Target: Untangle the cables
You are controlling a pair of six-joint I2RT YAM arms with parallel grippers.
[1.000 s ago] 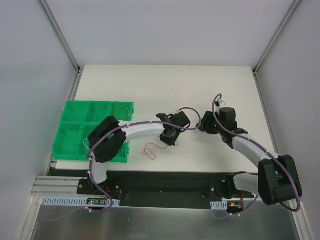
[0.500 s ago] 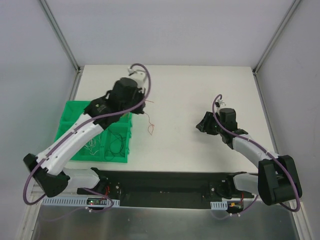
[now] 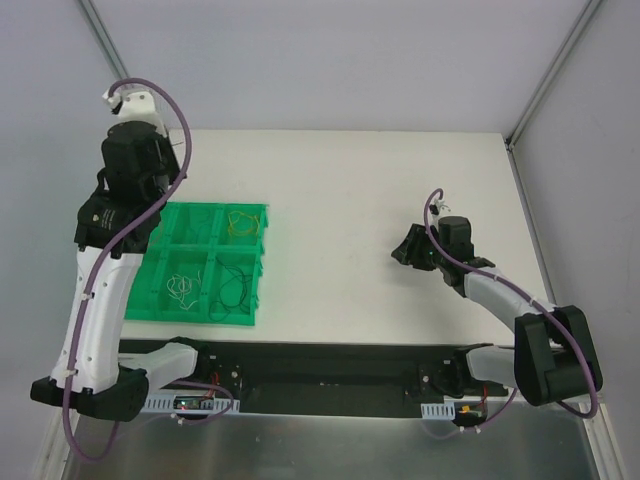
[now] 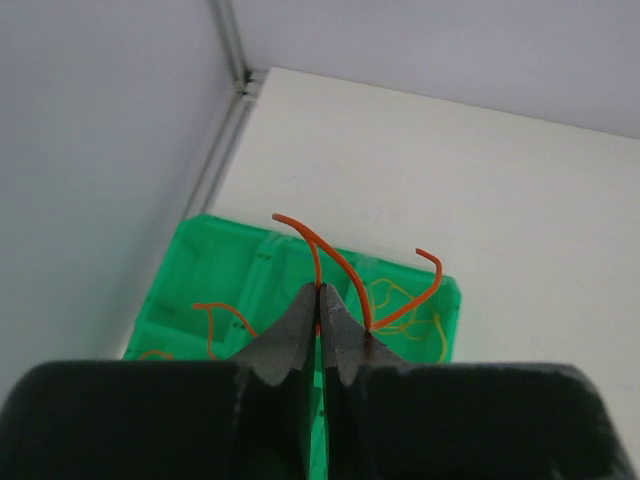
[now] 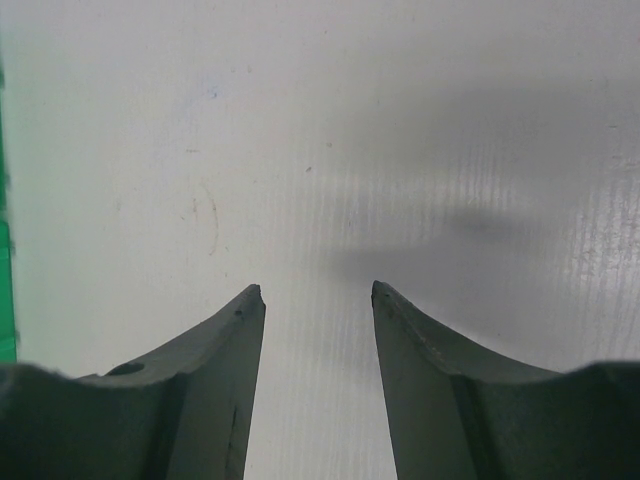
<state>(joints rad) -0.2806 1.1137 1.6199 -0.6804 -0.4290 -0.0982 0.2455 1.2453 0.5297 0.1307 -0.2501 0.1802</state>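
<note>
Pinching a red cable point(image 4: 300, 228) between tightly closed fingers, the left hand point(image 4: 320, 300) is hanging above the green tray point(image 3: 192, 224), with the cable's curled ends sticking out past the fingertips. A yellow cable point(image 3: 240, 222), a pale cable point(image 3: 180, 287) and a dark cable point(image 3: 235, 285) are lying in separate tray compartments. The right hand point(image 5: 318, 287) is hovering half-spread and empty over the white surface point(image 3: 350, 190), well apart from the tray.
</note>
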